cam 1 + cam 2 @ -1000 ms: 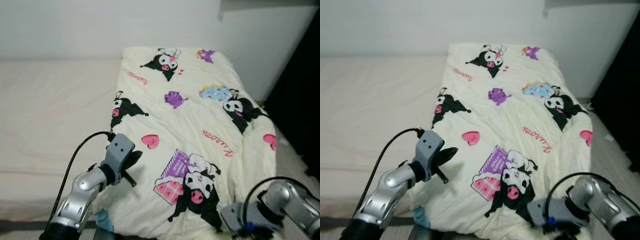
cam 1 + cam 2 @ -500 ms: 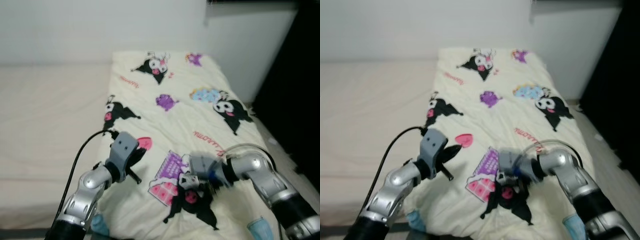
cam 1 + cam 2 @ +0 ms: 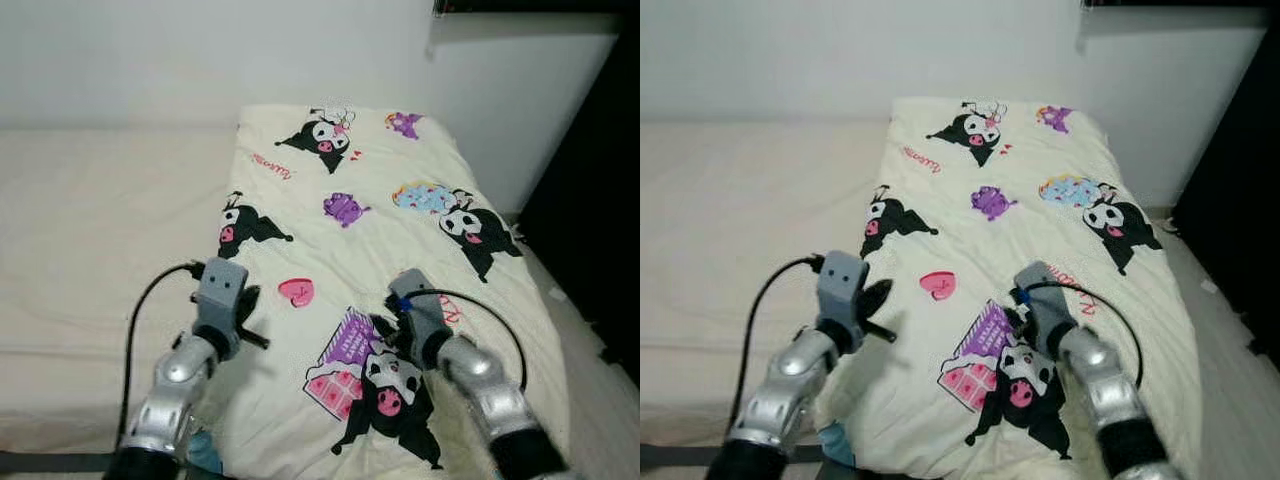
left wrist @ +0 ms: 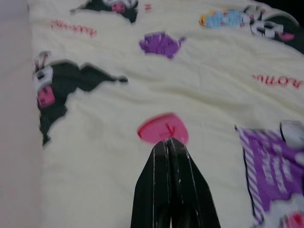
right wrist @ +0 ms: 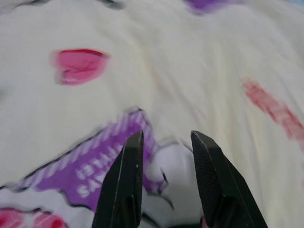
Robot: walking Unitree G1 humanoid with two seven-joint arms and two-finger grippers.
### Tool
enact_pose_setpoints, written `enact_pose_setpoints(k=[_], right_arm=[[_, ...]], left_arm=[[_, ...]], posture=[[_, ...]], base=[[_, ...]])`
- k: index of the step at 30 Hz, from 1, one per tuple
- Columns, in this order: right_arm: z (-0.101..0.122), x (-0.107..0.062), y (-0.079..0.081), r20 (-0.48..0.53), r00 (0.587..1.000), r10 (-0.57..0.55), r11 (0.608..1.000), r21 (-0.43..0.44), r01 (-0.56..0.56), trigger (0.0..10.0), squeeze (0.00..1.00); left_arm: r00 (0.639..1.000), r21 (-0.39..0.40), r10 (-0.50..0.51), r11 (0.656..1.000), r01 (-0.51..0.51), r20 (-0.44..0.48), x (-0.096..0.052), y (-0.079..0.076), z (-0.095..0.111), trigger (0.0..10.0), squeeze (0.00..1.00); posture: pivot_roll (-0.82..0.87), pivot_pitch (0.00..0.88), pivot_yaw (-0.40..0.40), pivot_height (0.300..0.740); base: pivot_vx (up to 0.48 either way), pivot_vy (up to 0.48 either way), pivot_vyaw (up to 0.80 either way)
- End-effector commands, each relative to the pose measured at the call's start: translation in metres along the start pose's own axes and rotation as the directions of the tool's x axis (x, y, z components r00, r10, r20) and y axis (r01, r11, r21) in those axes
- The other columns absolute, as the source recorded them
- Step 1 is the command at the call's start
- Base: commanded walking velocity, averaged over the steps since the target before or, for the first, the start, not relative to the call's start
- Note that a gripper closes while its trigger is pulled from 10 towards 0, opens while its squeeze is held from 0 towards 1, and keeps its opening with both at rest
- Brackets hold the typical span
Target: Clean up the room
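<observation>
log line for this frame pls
scene: cream cartoon-print quilt on beige mattress | left gripper: shut, above quilt's left edge by pink heart | right gripper: open, over purple chocolate-bar print | holding: nothing

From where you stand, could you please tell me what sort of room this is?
Most likely a bedroom: a cream quilt printed with black cartoon characters and pink hearts lies spread over a wide pale mattress set against a plain white wall. Both pincers hover above the quilt.

Cream quilt (image 3: 370, 230) printed with black cartoon characters, pink hearts and purple motifs, spread flat and lengthwise over the right side of the bed (image 3: 90, 220), its near edge hanging off the foot
</observation>
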State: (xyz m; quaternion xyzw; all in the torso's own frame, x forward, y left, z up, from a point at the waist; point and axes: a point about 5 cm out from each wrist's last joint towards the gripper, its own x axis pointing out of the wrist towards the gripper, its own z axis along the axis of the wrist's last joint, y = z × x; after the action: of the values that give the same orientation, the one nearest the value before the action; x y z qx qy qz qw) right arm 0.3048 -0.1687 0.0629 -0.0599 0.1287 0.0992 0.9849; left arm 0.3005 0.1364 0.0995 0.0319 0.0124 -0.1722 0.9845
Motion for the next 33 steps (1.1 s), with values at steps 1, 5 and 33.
enact_pose_setpoints(k=[1,5,33], right_arm=[[-0.008,-0.008,-0.006,0.018,0.99,-0.139,0.99,0.013,0.139,10.0,0.0],[-0.018,-0.019,0.006,0.031,0.981,-0.191,0.981,-0.006,0.192,10.0,0.0],[-0.01,-0.03,0.025,0.144,0.966,-0.216,0.976,0.018,0.215,10.0,0.0]], left_arm=[[1.0,0.002,0.023,1.0,-0.023,-0.012,-0.003,0.001,-0.006,10.0,0.0],[0.996,0.001,0.073,0.997,-0.074,-0.054,-0.006,0.005,-0.014,10.0,0.0],[0.997,0.036,0.062,0.997,-0.061,-0.045,-0.007,-0.002,-0.022,10.0,0.0]], posture=[[0.0,0.032,-0.019,0.57],[0.0,0.031,-0.009,0.57],[-0.02,0.021,-0.009,0.635]], base=[[0.0,0.0,0.0],[0.0,0.0,0.0],[0.0,0.0,0.0]])
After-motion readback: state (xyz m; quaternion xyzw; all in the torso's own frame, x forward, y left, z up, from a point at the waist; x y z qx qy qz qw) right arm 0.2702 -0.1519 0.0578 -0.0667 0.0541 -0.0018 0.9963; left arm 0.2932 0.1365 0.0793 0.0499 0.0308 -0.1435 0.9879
